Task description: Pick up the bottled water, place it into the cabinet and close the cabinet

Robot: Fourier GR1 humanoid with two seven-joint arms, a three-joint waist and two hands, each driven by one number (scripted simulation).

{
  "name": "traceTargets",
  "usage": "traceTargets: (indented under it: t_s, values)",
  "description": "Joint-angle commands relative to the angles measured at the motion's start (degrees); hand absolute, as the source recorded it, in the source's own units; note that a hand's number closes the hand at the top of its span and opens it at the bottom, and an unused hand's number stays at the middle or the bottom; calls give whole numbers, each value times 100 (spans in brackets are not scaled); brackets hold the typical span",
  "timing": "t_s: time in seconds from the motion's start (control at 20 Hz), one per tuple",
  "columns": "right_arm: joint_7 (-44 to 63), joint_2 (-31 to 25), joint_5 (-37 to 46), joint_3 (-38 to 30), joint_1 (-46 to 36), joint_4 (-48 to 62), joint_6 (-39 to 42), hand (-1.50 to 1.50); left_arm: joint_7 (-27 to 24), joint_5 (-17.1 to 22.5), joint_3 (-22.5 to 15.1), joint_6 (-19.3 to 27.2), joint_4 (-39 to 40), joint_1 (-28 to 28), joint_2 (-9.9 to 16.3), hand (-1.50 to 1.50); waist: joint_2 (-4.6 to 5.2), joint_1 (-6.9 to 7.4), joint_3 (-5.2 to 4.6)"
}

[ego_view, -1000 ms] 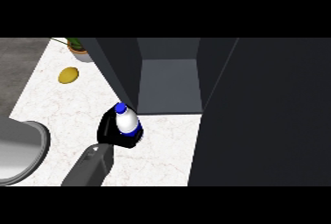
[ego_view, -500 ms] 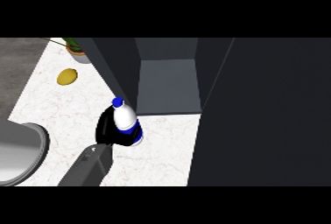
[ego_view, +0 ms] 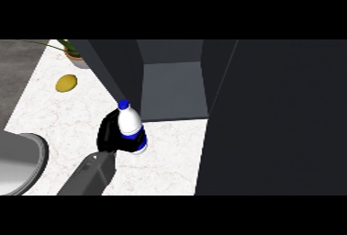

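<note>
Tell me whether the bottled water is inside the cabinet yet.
Not yet: the bottled water sits in the left hand, outside the open cabinet.

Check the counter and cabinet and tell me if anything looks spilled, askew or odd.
Nothing stands out. The left hand is curled round the water bottle, which is nearly upright with its blue cap on, beside the open cabinet. The small yellow object and the potted plant sit undisturbed on the counter.

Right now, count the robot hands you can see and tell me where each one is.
1. A black hand shows left of centre on the counter, curled round the water bottle just in front of the open cabinet. No other hand is in view.
</note>
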Motion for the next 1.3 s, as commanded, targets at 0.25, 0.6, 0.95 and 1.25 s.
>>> traceTargets:
  t_s: [0.25, 0.6, 0.95, 1.25]
  values:
    - [-71, -217, -818, -536, -56, 268, 346, -150, 686, 125, -597, 1110, -541, -1319, -506, 150, 21, -362, -39]
    - [-90, -353, -1172, -660, -142, 366, 566, -150, 862, -3, -607, 1971, -592, -1522, -504, 150, 40, -516, -32]
    - [-76, -532, -1537, -940, -268, 594, 696, -150, 947, -4, -661, 2594, -523, -1425, -499, 150, 115, -518, -45]
    - [-81, -655, -1758, -1083, -260, 667, 866, -150, 941, 0, -642, 2947, -384, -1311, -331, 150, 163, -604, -57]
